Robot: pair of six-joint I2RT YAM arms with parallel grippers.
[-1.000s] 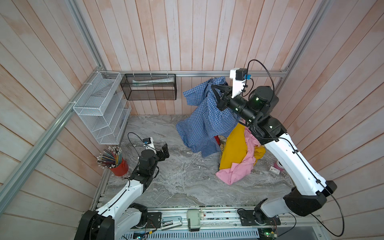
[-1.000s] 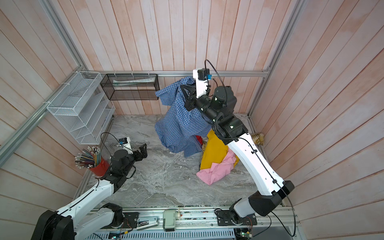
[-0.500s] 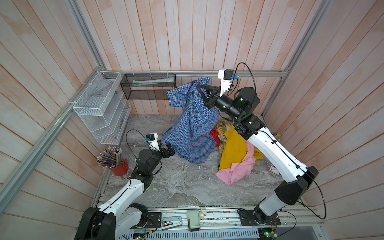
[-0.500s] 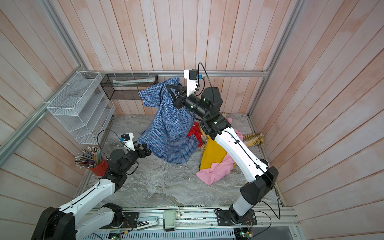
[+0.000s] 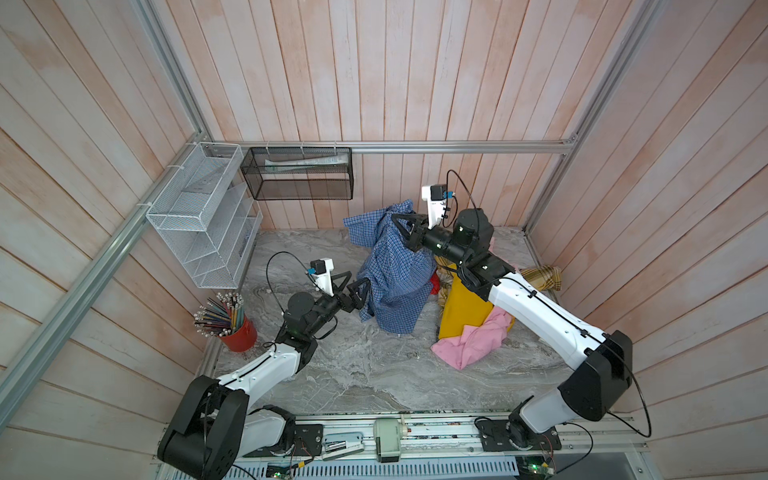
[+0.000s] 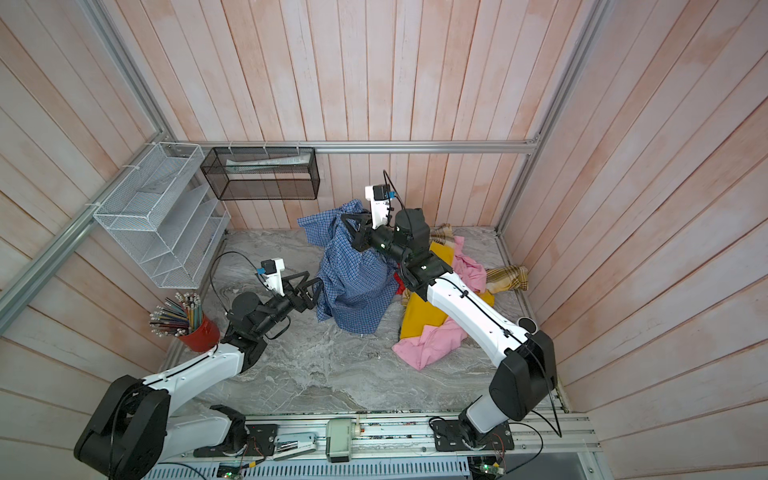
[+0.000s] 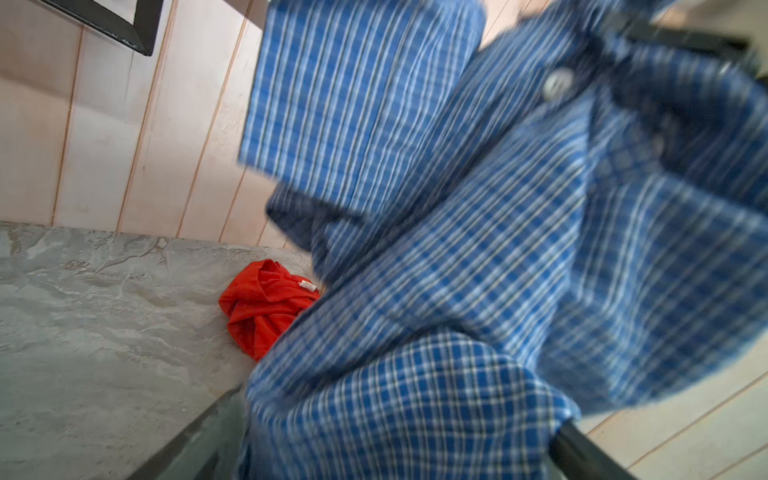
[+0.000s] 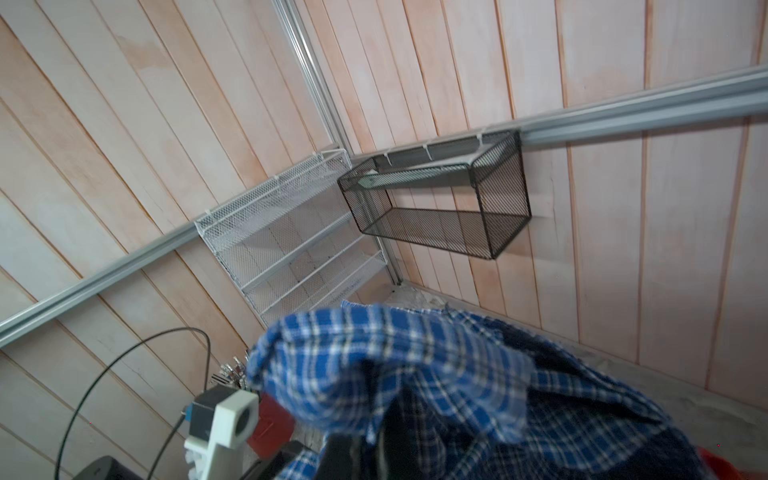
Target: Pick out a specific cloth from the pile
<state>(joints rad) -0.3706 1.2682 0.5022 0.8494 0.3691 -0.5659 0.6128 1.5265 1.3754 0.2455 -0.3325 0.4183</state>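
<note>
- Both top views, item 1: the cloth (image 5: 395, 274), a blue small-check shirt. It hangs over the middle-far part of the counter (image 5: 353, 374), just left of the pile (image 5: 461, 311). Its lower hem rests on the counter.
- Both top views, item 2: right fingers (image 5: 405, 232). They are raised at the far side and pinched tight on the bunched top of the cloth.
- Both top views, item 3: left fingers (image 6: 311, 291). They are spread as wide as they go and hold nothing. They sit low at the cloth's left edge, and I cannot tell whether they touch it or are just beside it.
- Relation I am steering by: the cloth's long axis runs up and down, from my right fingers to the counter. Its free lower body lies directly right of my left fingers, so the left arm is the nearer one. I judge a short reach right, then a close, would take it.
- Left wrist view: the cloth (image 7: 478, 270) fills the frame.
  - A pale button (image 7: 557, 83) shows on it.
  - The cloth's lower folds hang between the two spread fingers (image 7: 582, 453).
  - The red cloth (image 7: 262, 307) lies on the counter beyond, with a small white label (image 7: 306, 285) too small to read.
- Right wrist view: the cloth (image 8: 415, 374) is heaped over the fingers and mostly hides them. The black mesh basket (image 8: 432, 199) and white wire rack (image 8: 282, 232) hang on the walls beyond.
- No readable writing in any view.
</note>
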